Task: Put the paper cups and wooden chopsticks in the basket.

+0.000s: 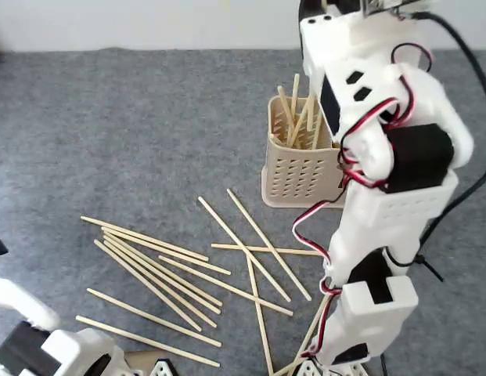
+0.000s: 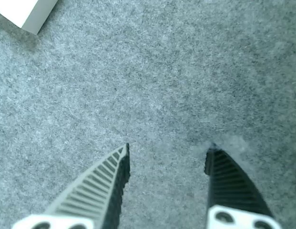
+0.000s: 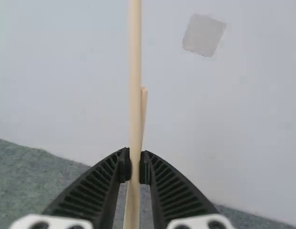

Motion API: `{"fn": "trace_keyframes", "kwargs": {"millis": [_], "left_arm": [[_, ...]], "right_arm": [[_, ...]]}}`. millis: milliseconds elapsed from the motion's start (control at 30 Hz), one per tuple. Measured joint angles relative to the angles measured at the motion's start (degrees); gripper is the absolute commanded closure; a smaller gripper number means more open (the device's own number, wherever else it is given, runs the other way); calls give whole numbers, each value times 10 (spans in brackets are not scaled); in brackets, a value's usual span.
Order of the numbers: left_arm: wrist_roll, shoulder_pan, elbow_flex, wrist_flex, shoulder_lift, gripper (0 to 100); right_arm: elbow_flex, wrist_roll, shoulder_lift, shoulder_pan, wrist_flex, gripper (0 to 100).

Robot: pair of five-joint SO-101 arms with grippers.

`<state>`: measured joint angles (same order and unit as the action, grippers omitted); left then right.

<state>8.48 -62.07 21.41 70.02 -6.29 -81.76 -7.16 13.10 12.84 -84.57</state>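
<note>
The right gripper pinches 2 smooth wooden sticks, the front one's top cut off. The ribbed left gripper gapes over fuzzy grey carpet.

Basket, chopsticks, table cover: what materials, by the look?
By look: basket is probably moulded plastic, matte beige, with regular rows of holes; chopsticks are pale bare wood or bamboo, no visible varnish; table cover is grey felt-like fabric with a fuzzy, speckled nap.

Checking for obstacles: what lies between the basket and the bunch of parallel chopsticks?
In the high view, a few crossed chopsticks lie on the grey carpet between the basket and the bunch.
</note>
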Motion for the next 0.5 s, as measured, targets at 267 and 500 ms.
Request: {"fn": "trace_keyframes", "kwargs": {"millis": [267,500], "left_arm": [[0,0,0,0,0,750],[0,0,0,0,0,750]], "right_arm": [[0,6,59,-3,37,988],[0,6,149,-10,49,988]]}}
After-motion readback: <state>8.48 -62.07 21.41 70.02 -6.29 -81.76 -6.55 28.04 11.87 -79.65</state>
